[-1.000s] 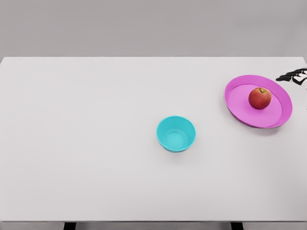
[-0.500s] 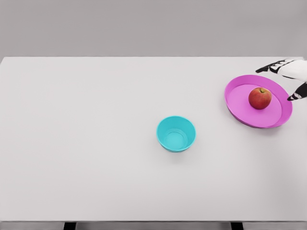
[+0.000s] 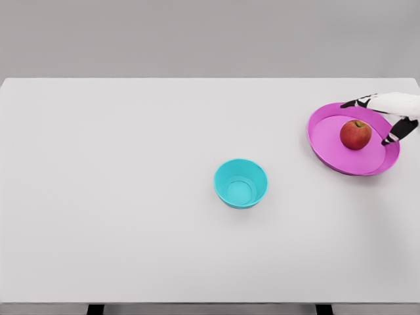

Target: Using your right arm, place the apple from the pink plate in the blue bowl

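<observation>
Fingers [image 3: 357, 103] of the right hand [image 3: 387, 115] are spreading empty around the apple [image 3: 356, 134] on the plate [image 3: 341, 157]; rigid, smooth, probably rolling easily, it is wanting opposing grips across its widest part.

We are seeing a matt white table [image 3: 131, 197], a smooth plastic-looking pink plate [image 3: 328, 154] and blue bowl [image 3: 241, 183], and a softly glossy apple [image 3: 355, 134].

The right robot hand [image 3: 388, 111] enters at the far right edge, white with dark fingertips. Its fingers [image 3: 354, 103] are spread and grasp nothing, thumb reaching nearer and apart from them.
</observation>
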`<state>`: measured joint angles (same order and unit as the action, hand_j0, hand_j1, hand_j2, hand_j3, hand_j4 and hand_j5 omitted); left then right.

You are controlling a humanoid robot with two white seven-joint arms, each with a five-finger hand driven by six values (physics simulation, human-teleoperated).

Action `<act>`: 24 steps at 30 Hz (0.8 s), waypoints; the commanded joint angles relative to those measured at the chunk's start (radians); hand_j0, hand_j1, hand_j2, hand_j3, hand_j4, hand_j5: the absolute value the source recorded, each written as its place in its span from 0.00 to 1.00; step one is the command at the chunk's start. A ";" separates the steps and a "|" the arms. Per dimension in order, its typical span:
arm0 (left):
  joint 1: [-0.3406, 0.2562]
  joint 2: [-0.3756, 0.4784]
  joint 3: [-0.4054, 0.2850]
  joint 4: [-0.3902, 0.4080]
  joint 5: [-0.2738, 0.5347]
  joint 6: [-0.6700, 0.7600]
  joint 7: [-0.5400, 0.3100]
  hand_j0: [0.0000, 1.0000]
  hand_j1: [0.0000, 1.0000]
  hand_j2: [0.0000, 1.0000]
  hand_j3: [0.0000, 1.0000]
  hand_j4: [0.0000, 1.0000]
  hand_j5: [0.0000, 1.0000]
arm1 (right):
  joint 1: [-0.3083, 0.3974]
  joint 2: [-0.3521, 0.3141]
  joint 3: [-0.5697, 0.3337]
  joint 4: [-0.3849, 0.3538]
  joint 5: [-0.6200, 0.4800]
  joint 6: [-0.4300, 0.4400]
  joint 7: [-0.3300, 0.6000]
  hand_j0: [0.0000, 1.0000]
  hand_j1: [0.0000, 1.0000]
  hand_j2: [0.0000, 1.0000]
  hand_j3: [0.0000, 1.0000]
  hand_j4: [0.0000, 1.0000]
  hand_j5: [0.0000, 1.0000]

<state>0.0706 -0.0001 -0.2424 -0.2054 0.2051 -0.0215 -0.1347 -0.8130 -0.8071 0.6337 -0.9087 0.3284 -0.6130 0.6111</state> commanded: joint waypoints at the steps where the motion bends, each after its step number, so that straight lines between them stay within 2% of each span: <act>1: 0.000 0.000 0.000 0.000 0.000 0.000 0.000 1.00 1.00 1.00 1.00 1.00 1.00 | 0.000 0.019 0.012 0.027 -0.003 0.002 0.000 1.00 1.00 1.00 1.00 1.00 1.00; 5: 0.000 0.000 0.000 0.000 0.000 0.000 0.000 1.00 1.00 1.00 1.00 1.00 1.00 | -0.025 0.040 0.043 0.074 0.000 0.002 0.000 1.00 1.00 1.00 1.00 1.00 1.00; 18: 0.000 0.000 0.000 0.000 0.000 0.000 0.000 1.00 1.00 1.00 1.00 1.00 1.00 | -0.028 0.046 0.077 0.076 0.000 0.002 0.000 1.00 1.00 1.00 1.00 1.00 1.00; 24: 0.000 0.000 0.000 0.000 0.000 0.000 0.000 1.00 1.00 1.00 1.00 1.00 1.00 | -0.028 0.054 0.090 0.106 0.000 0.002 0.000 1.00 1.00 1.00 1.00 1.00 1.00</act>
<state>0.0706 -0.0001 -0.2423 -0.2055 0.2051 -0.0214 -0.1347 -0.8467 -0.7539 0.7230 -0.8109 0.3334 -0.6132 0.6112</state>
